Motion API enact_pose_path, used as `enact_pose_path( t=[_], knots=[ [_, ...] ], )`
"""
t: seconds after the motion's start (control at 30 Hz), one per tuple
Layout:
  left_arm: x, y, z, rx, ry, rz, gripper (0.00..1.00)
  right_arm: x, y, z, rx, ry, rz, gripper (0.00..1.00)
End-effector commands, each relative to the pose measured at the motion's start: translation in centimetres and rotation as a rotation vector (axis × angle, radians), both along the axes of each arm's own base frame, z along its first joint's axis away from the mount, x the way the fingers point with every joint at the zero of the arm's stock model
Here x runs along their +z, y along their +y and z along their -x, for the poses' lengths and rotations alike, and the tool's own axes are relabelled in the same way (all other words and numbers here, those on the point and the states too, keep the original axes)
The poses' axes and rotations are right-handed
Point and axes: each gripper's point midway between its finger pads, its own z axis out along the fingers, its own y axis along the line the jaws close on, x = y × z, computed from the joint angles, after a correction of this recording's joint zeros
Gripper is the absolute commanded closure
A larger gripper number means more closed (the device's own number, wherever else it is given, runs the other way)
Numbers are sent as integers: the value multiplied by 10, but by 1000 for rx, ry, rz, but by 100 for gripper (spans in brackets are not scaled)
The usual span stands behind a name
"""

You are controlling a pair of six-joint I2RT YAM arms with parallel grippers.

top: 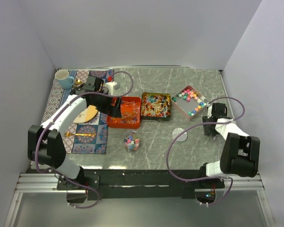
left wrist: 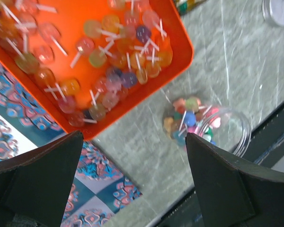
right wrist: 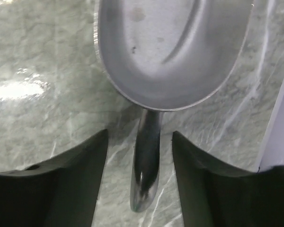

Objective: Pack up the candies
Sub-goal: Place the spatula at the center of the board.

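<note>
1. Top external view: grey-green marbled desk (top: pixel 156 80), bearing all the rest.
2. Patterned cloth (top: pixel 97 142) along the desk's left side, with a pale blue cup (top: pixel 64 79) at its far corner.
3. Left gripper (top: pixel 114 109) above the left part of the orange tray (top: pixel 124 126). In the left wrist view, fingers (left wrist: pixel 42 175) spread wide with nothing between them.
4. Right gripper (top: pixel 212 124) low near the desk's right edge, close to the pale box (top: pixel 181 108). In the right wrist view, fingers (right wrist: pixel 61 184) parted either side of a scoop handle, a gap on each side, no grip.
5. Three containers in a row across the middle:
   - orange tray full of lollipops (top: pixel 130 111)
   - dark red tray (top: pixel 143 106) just beside it, filled with twist-wrapped candies (top: pixel 156 105)
   - pale box set at an angle further right, lined with bright candies (top: pixel 191 99)
6. Clear jar (left wrist: pixel 239 132) on the bare desk just nearer than the orange tray, holding mixed candies (left wrist: pixel 187 118).
7. Metal scoop (right wrist: pixel 170 52) flat on the desk, hollow side up, bowl pointing away from the right gripper.
8. Small round lid (top: pixel 180 134) lying flat between the jar and the right gripper.
</note>
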Motion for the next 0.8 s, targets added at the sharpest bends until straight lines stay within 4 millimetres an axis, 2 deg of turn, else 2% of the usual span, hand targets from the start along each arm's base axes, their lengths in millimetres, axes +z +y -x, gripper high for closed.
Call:
enact_pose_path(
  t=[0.0,0.07,0.1,0.13,0.17,0.2,0.23,0.27,0.3,0.33,0.37,0.4,0.43,0.53,0.63,0.73,0.77],
  knots=[
    [11,-1,2,-22,-43,12,3,23,2,-10,62,-1,-13,34],
    [11,-3,-1,-20,-47,18,3,43,3,-15,61,-27,-28,32],
    [12,-4,-3,-18,-50,23,3,54,9,-7,50,-24,-50,29],
    [12,-3,-5,-10,-55,20,3,73,9,-14,50,-65,-54,29],
    [13,-3,-9,1,-64,23,3,84,12,-14,68,-85,-60,28],
    [13,0,-14,45,-63,11,4,104,18,-11,106,-132,-67,27],
    [12,2,-17,72,-65,8,3,122,32,-18,182,-193,-111,26],
    [12,5,-22,104,-76,5,4,136,42,-21,292,-235,-110,19],
    [13,7,-25,162,-65,18,3,153,57,-22,401,-297,-114,19],
    [14,17,-30,205,-78,15,4,161,81,-24,534,-339,-163,19],
    [19,21,-34,229,-110,32,4,164,92,-24,664,-349,-128,18],
    [21,25,-36,256,-118,43,4,160,104,-18,761,-320,-125,17],
    [23,36,-40,292,-131,42,4,155,131,-12,912,-288,-128,17],
    [27,52,-44,327,-164,45,4,136,176,5,1240,-182,-105,17],
    [30,60,-43,340,-170,39,4,119,195,16,1445,-78,-74,16],
    [31,63,-39,344,-162,52,3,102,199,14,1565,-34,-46,16],
    [31,63,-37,346,-155,60,4,96,198,14,1653,-16,-17,15]
  ],
)
